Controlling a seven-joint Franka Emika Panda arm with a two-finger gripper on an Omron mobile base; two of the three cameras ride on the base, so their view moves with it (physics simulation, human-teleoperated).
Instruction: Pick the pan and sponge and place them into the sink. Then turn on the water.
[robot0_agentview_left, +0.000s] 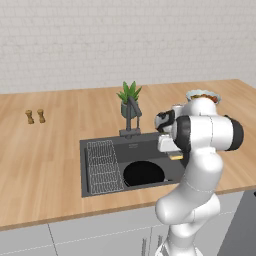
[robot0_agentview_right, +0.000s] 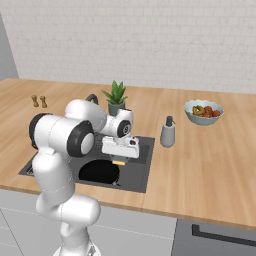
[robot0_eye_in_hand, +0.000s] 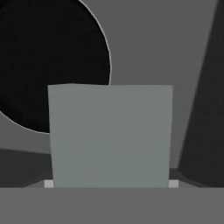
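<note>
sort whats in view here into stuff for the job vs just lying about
For the job:
round black frying pan
grey-teal sponge with yellow underside, in gripper
dark grey recessed sink
dark faucet

Lying about:
two brown shakers
potted plant
fruit bowl
grey soap dispenser

Matt black pan (robot0_agentview_left: 144, 173); matt dark grey sink (robot0_agentview_left: 100, 145); wire rack (robot0_agentview_left: 104, 166); wood-grain counter (robot0_agentview_left: 45, 150); matt grey-teal sponge (robot0_eye_in_hand: 109, 135).

Even, soft rendered light; faint shadows; no glare; base views slightly coarse.
</note>
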